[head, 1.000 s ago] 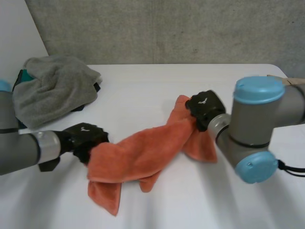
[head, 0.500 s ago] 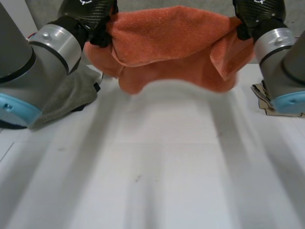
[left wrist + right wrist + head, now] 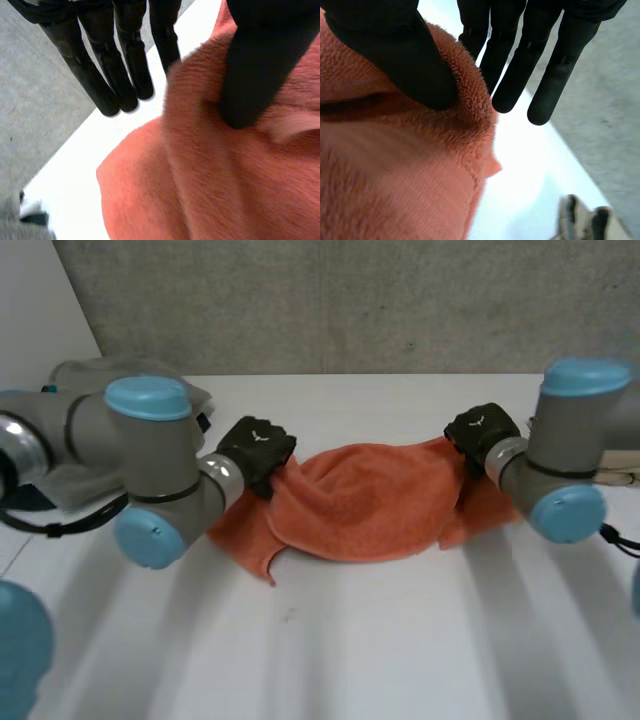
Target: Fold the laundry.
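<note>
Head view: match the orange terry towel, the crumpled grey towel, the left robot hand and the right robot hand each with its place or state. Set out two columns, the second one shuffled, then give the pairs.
Column one
1. orange terry towel
2. crumpled grey towel
3. left robot hand
4. right robot hand

Column two
A. pinches the orange towel's right end
B. heaped at the far left of the white table
C. lies on the table between both hands
D. pinches the orange towel's left end

Pairs: 1-C, 2-B, 3-D, 4-A
</note>
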Robot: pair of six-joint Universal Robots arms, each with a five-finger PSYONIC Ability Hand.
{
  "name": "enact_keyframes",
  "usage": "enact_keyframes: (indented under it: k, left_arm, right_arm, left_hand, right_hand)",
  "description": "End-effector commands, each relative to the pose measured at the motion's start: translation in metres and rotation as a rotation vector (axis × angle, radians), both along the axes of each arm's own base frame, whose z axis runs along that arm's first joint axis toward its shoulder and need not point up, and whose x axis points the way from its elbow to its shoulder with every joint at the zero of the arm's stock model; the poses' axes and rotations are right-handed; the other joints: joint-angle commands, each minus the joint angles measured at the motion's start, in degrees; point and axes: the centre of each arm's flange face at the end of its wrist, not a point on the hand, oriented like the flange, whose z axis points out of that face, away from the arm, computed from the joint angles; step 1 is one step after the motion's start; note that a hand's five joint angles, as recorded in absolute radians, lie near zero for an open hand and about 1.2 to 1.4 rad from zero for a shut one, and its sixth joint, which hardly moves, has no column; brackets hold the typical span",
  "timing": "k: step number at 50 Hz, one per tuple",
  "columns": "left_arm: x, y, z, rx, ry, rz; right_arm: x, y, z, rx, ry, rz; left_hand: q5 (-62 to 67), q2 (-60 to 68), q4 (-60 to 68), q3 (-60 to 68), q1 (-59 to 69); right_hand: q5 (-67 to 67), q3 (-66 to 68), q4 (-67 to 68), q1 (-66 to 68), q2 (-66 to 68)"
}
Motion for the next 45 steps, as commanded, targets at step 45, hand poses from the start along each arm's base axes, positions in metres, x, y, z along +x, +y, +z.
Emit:
enact_keyframes:
  k: [45]
  left_arm:
    - [0.042, 0.078, -0.045, 0.082, -0.174, 0.076]
  right_arm:
    - [-0.045, 0.036, -0.047, -0.187, 0.132, 0.185]
  left_hand:
    - [-6.97, -6.14, -6.89, -6.35, -4.66]
  right_hand:
    - [12.92, 12.38, 11.87, 16.8, 13.12]
